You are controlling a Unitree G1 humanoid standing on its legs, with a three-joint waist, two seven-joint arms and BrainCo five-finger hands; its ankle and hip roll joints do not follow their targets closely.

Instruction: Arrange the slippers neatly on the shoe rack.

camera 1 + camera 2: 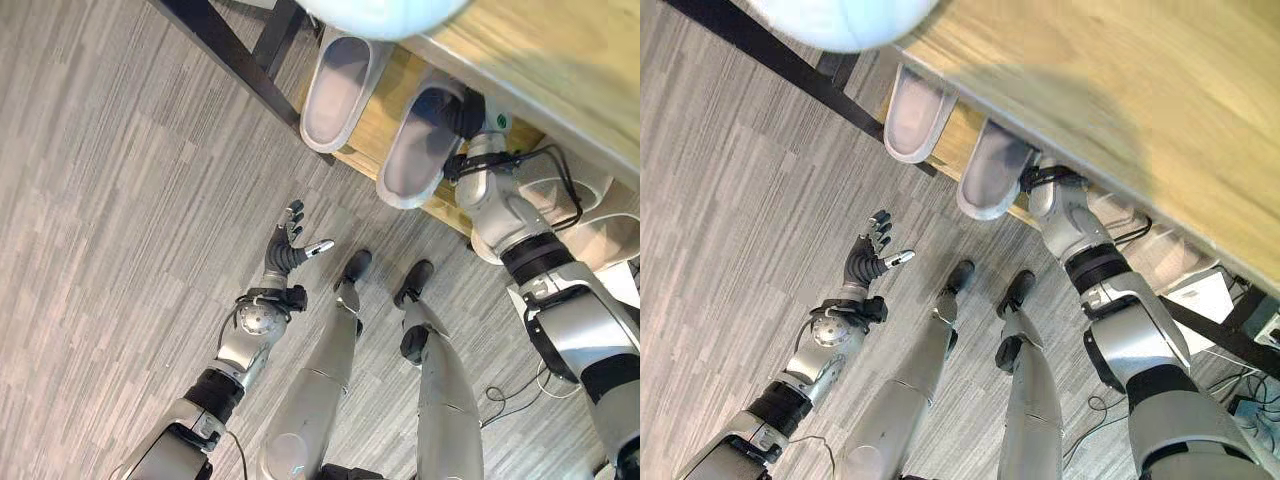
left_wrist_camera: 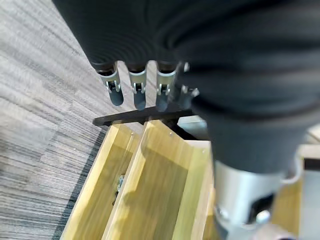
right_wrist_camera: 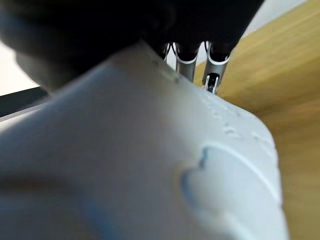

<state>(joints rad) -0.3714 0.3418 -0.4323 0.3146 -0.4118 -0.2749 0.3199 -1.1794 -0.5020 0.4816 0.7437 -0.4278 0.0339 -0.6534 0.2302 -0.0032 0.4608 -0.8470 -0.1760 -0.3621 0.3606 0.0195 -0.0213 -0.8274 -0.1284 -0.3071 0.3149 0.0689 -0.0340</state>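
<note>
The right robot hand (image 1: 470, 112) reaches under the top board of the wooden shoe rack (image 1: 560, 70) and lies against the strap of the nearer slipper (image 1: 415, 150), its fingers (image 3: 212, 67) extending over the pale upper toward the shelf; whether they clasp the slipper or merely press on it cannot be told, since most of the hand is hidden under the board. The arm appears to be tucked low so that the slipper can be slid or steadied on the lower shelf, heel end jutting over the shelf's front edge. Just beside it, on the same shelf and pointing the same way, sits the second slipper (image 1: 340, 90), the two roughly parallel and close but not quite level, which suggests the pair is nearly arranged with only a final nudge left. The left robot hand (image 1: 288, 245) hangs idle over the grey plank floor (image 1: 110, 220), well apart from the rack, fingers straight and spread, holding nothing. A raised heart-like shape (image 3: 220, 170) is embossed on the nearer slipper's upper; beside it are faint raised marks too blurred to read, and no other lettering can be made out
</note>
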